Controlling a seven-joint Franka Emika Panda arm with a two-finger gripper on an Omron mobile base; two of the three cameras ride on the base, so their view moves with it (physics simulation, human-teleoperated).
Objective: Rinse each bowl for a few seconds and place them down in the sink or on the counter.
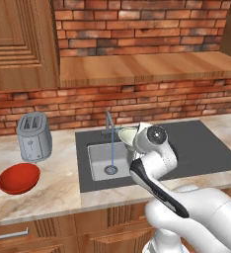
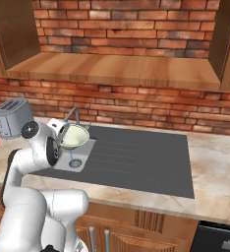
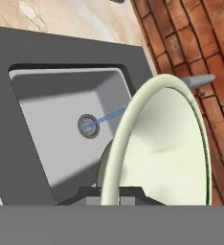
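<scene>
The pale cream-green bowl [image 3: 166, 143] hangs tilted over the steel basin of the sink [image 1: 152, 173], beside the faucet [image 1: 108, 121] and its thin water stream [image 1: 112, 148]. The gripper [image 3: 115, 191] is clamped on the bowl's rim, arm bent low over the counter [image 1: 53, 190]. The red bowl [image 1: 19, 178] sits left, near the toaster [image 1: 34, 137]. No writing is legible.

Cream-green bowl [image 3: 166, 143] tilted over sink [image 1: 186, 148]; red bowl [image 1: 19, 178] on counter [image 1: 58, 183].
</scene>
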